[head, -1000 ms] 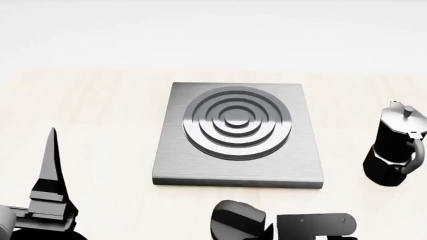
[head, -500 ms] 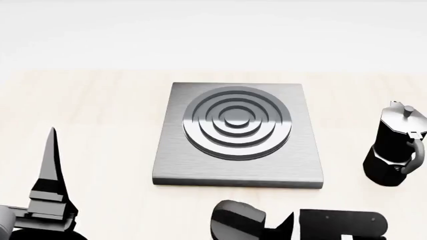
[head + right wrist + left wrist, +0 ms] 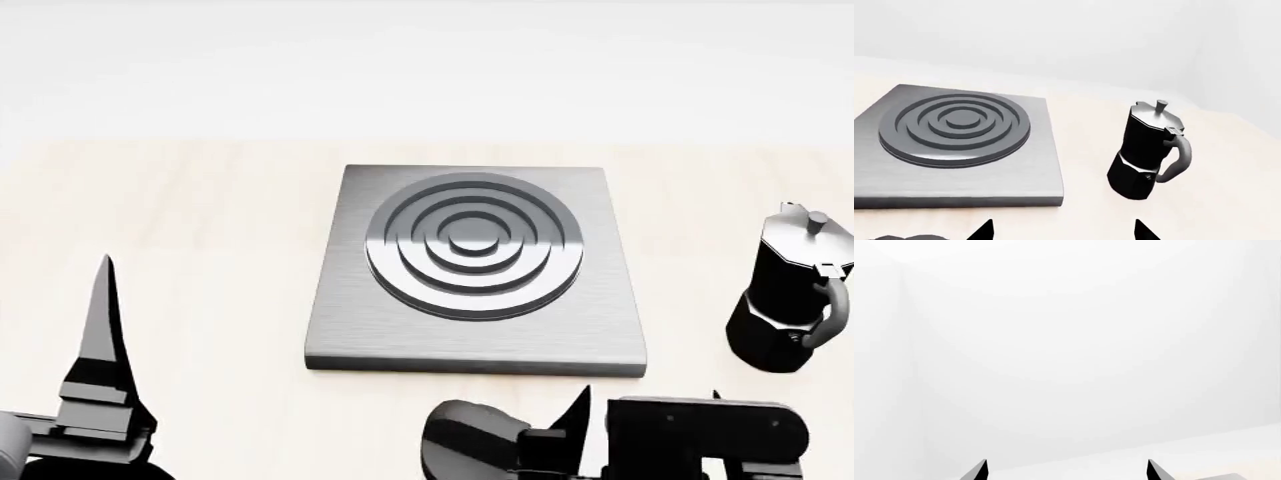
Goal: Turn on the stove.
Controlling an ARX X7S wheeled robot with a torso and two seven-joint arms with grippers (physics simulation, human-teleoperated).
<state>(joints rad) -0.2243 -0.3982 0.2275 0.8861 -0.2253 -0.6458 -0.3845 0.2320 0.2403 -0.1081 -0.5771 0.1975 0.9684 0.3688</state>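
Head view, stove (image 3: 477, 268) ahead of right end effector (image 3: 647, 425), prob. spread, knob (image 3: 467, 440) just beside.

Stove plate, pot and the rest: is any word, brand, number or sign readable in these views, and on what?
None can be read.
Flat square brushed grey metal stove plate: bare metal and concentric rings only, no markings.
Black faceted moka pot: plain black, no label or logo.
Pale wooden table: no print.
Right tool and left tool: only dark fingertips show, unmarked.
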